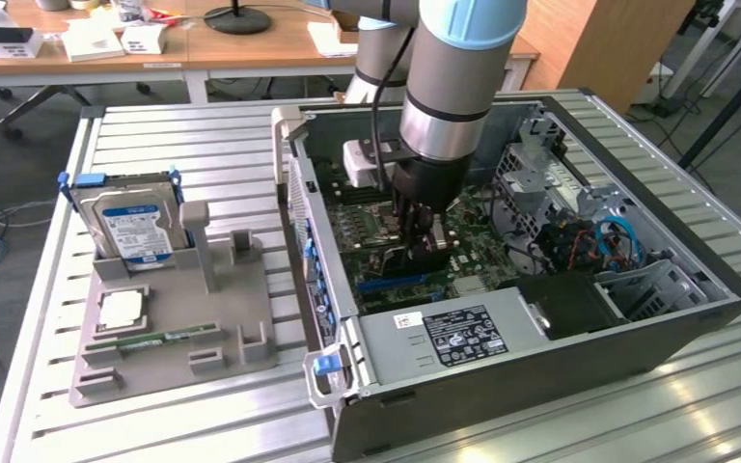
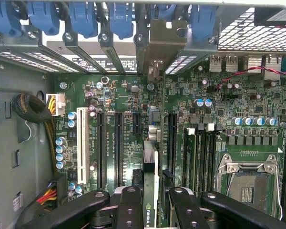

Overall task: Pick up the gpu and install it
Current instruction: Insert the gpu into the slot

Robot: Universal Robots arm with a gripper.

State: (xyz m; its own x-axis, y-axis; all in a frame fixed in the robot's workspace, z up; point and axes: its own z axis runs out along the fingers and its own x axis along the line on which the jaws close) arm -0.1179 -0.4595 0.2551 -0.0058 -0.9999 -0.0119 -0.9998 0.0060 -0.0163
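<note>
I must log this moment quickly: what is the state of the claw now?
Claw: closed on the gpu, holding it edge-on over the motherboard slots inside the computer case.

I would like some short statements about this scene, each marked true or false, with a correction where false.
1. The gripper is inside the open computer case. True.
2. The gpu lies flat on the grey holder. False: it stands on edge between the gripper's fingers, above the motherboard.
3. The hard drive stands upright in the grey holder. True.
4. The hard drive is inside the computer case. False: it is outside, toward the exterior view's left.
5. The white slot on the motherboard is empty. True.
</note>
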